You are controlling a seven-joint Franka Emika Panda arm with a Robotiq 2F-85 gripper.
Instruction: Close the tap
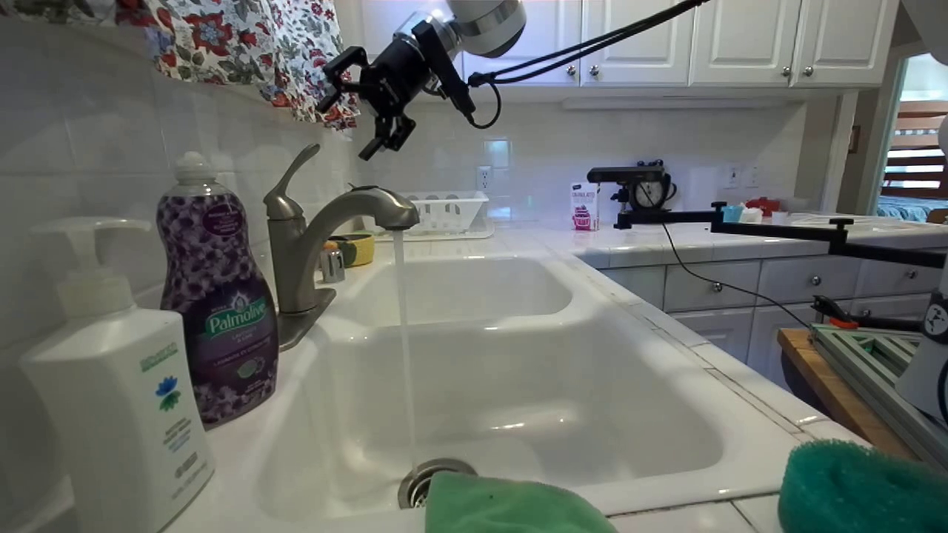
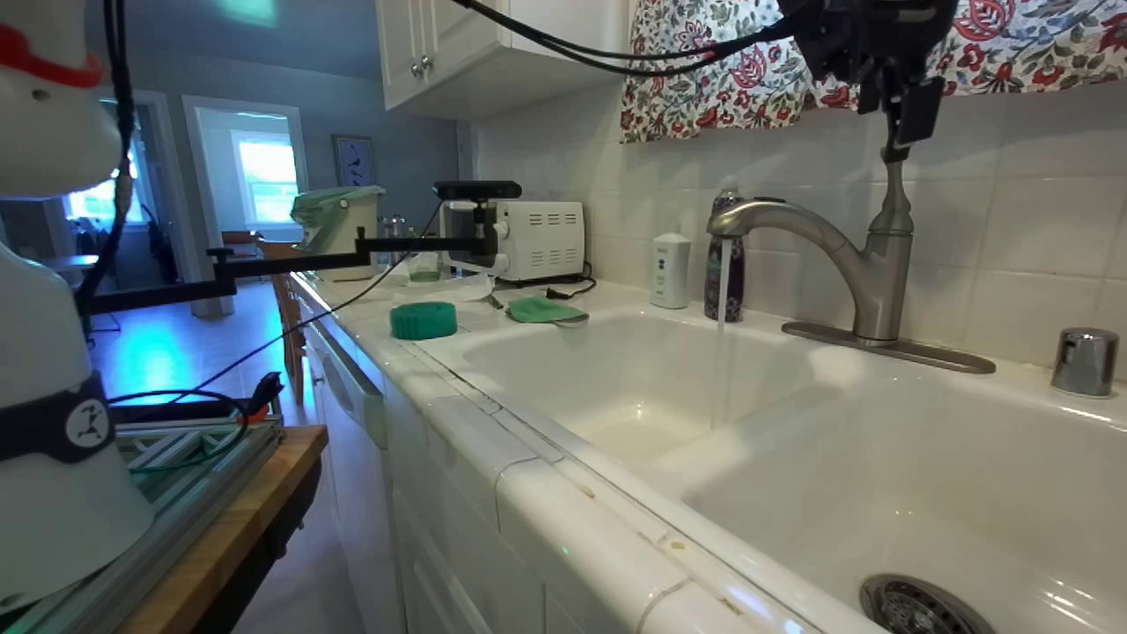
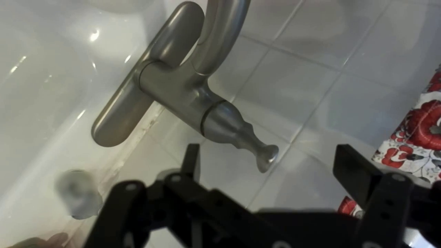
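We've got brushed, satiny metal on the tap [image 1: 295,259], and we see the sink [image 1: 533,400] gleaming smooth and glossy, the counter [image 2: 572,519] in shiny tile. The hand [image 3: 268,155] shows matt, the pump dispenser [image 1: 122,392] smooth plastic, and we're spotting rough sponge [image 1: 863,488] and cloth curtain [image 1: 215,44]!

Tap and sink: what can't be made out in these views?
Lever handle, in an exterior view: upper end behind the gripper.
Tap spout, wrist view: outlet cut off by top edge.
Drain, in an exterior view: partly behind the green cloth.
Chrome cap, wrist view: blurred.
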